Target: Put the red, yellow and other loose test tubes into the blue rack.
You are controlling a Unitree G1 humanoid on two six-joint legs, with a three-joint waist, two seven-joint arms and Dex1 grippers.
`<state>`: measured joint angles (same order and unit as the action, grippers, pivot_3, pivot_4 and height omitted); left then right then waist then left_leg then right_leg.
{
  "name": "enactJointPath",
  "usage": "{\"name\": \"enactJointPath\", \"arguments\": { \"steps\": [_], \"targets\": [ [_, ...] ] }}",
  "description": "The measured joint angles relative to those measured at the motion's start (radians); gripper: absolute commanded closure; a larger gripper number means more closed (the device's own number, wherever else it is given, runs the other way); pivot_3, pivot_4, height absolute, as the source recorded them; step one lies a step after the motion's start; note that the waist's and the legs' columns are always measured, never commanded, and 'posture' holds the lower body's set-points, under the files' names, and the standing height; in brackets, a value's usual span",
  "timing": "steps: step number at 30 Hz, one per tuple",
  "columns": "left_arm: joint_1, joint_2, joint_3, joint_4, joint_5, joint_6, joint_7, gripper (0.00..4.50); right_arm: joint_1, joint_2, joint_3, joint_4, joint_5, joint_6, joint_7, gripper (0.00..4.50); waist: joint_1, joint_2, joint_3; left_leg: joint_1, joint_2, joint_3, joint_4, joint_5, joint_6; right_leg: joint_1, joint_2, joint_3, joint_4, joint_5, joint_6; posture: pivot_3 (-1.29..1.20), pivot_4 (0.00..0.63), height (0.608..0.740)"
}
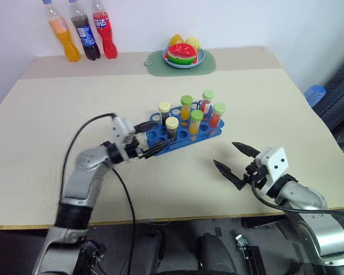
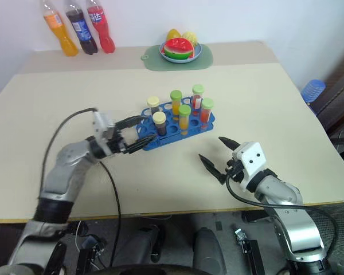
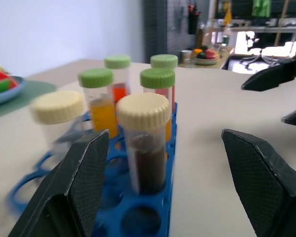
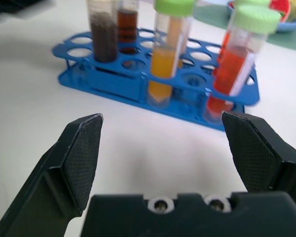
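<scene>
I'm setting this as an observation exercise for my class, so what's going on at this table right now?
A two-armed robot is filling a blue rack with capped test tubes. Six tubes stand upright in it. The left gripper is open at the rack's near end, by a cream-capped tube of dark liquid, holding nothing. The right gripper hovers open and empty beside the rack.

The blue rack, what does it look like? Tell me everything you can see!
The blue rack looks like plastic, with rows of round holes. It lies flat on the tan table. Six capped tubes stand upright in it: two with cream caps, four with green caps. The left gripper is open at its near end, not gripping.
</scene>
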<state>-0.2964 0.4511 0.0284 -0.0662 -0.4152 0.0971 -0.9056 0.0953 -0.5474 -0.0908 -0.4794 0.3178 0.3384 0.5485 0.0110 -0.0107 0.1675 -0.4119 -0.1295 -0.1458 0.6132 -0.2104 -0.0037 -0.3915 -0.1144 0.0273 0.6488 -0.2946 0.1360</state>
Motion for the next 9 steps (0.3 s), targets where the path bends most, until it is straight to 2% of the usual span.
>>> {"name": "enactJointPath", "arguments": {
  "steps": [4,9],
  "targets": [
    [0.14,0.093,0.07,-0.069,0.018,-0.023,0.005,0.76,0.006,0.004,-0.035,0.048,0.0,-0.026,0.0,0.27,0.002,0.0,0.0,0.0,0.0,0.001,0.0,0.0,0.0,0.0,-0.001,0.0,-0.001,0.0,0.0,0.0,0.15,0.74],
    [0.336,0.17,0.192,-0.196,-0.078,0.106,0.019,0.76,0.053,-0.005,-0.084,0.076,0.0,-0.064,0.019,0.27,0.003,0.001,0.0,0.0,0.0,0.0,0.0,-0.001,0.001,-0.002,-0.002,0.0,-0.001,0.0,0.0,0.0,0.15,0.74]
  ]
}}
